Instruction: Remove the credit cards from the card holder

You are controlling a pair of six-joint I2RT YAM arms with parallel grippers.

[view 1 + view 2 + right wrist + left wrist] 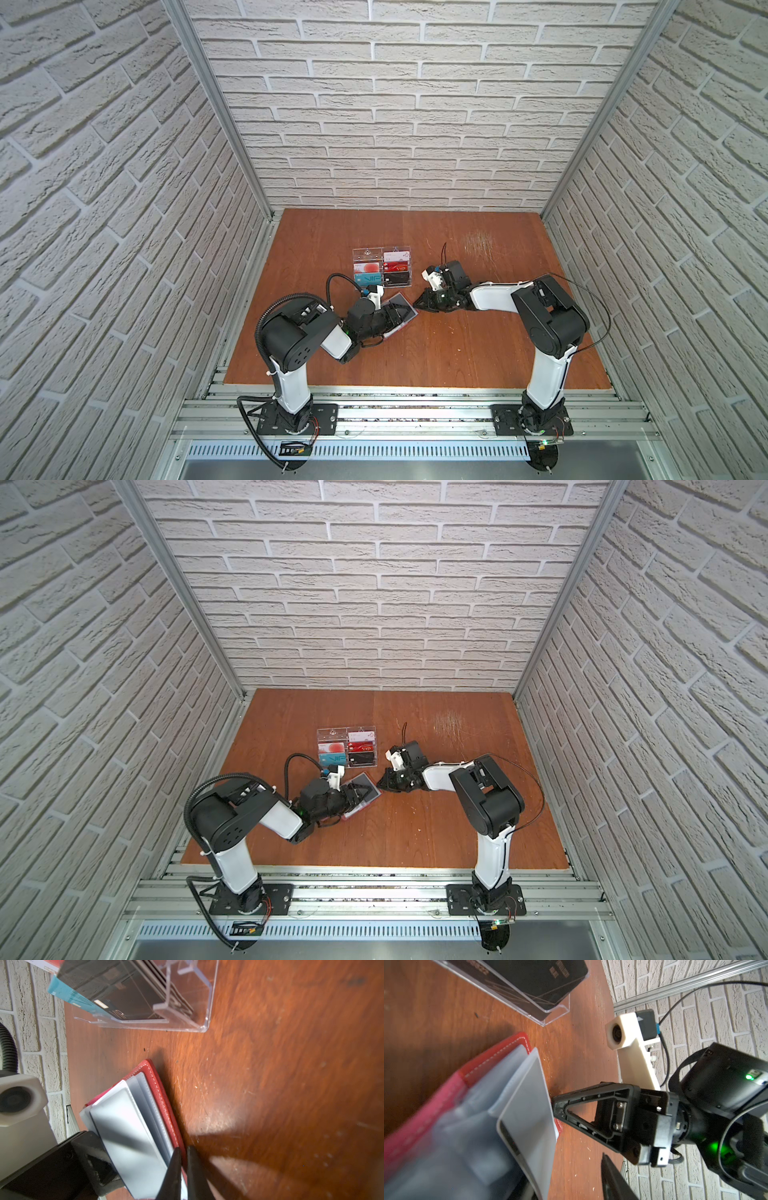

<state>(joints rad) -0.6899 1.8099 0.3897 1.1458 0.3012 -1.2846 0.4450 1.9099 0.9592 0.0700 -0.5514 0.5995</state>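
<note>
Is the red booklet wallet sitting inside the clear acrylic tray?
No, the red wallet lies open on the brown wooden table, apart from the clear acrylic tray.

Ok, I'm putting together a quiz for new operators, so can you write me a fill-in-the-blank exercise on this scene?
1. The booklet-style card holder with translucent plastic sleeves has a ____ cover.
2. The clear acrylic tray beyond it is divided into ____ compartments.
3. The teal rectangular plastic card in that tray bears the letters ____.
4. The black pincer at the holder's stitched edge belongs to the ____ arm.

Missing words: red; six; VIP; right.
</note>
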